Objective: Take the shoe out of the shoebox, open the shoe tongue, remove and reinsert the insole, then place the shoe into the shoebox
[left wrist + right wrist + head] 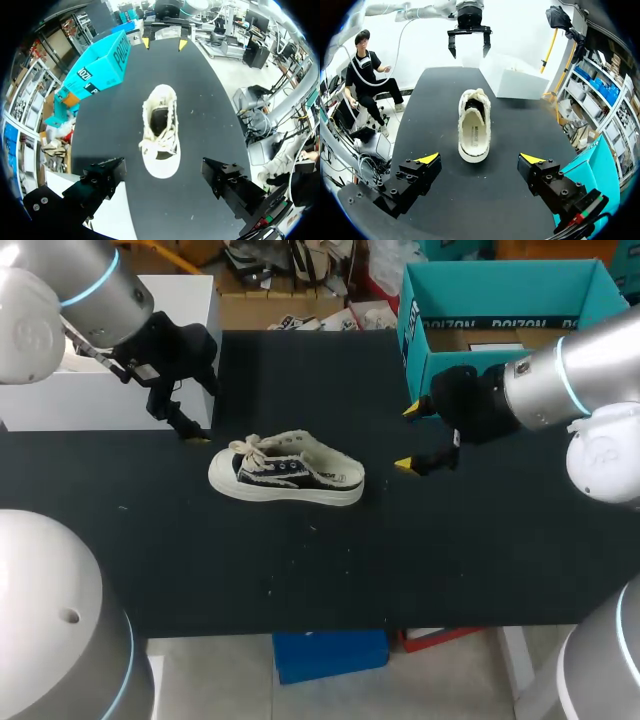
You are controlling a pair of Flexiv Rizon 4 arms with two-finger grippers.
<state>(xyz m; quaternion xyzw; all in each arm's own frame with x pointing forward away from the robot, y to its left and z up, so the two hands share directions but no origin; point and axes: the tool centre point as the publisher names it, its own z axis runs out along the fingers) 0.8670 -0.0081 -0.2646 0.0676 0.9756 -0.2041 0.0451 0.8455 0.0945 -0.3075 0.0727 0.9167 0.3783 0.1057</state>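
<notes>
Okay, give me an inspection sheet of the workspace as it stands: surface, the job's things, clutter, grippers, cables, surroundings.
Surface: black matte table, a few pale specks on it.
Job's things: black-and-cream canvas sneaker with a white sole, upright on its sole mid-table, outside the box; open teal cardboard shoebox at the table's far right.
Clutter: white rectangular box at the far left.
Grippers: left gripper open, off the sneaker's toe end; right gripper open, off its heel end; neither touches it.
Cables: nothing seen on the table.
Surroundings: nothing seen reaching over the table.
</notes>
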